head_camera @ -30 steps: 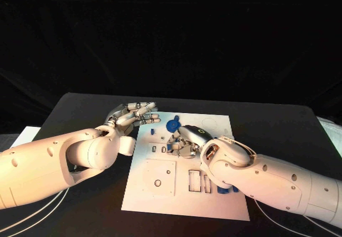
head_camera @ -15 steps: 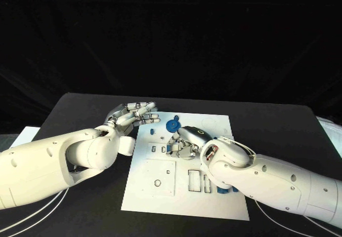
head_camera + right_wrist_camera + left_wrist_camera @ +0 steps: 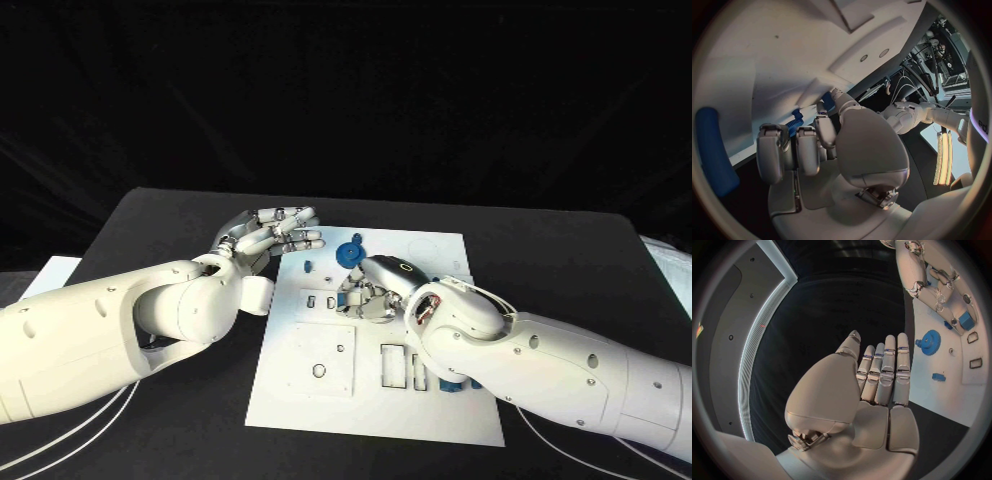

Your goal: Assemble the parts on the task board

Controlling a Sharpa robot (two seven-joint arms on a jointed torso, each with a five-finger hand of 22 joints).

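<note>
The white task board lies in the middle of the black table. A blue gear sits near its far edge, with a small blue piece beside it. My right hand hangs over the board's upper middle with its fingers curled down. The fingertips close around a small blue part, also seen under that hand as a blue block. My left hand hovers at the board's far left corner, fingers straight and side by side, holding nothing.
More blue parts lie by the board's near right slots, partly under my right forearm. A long blue part shows in the right wrist view. Empty rectangular slots are cut into the board's near half. A white sheet lies at the table's left edge.
Almost nothing differs. My right forearm has shifted very slightly, its hand staying over the same spot on the board. The left hand has held still.
</note>
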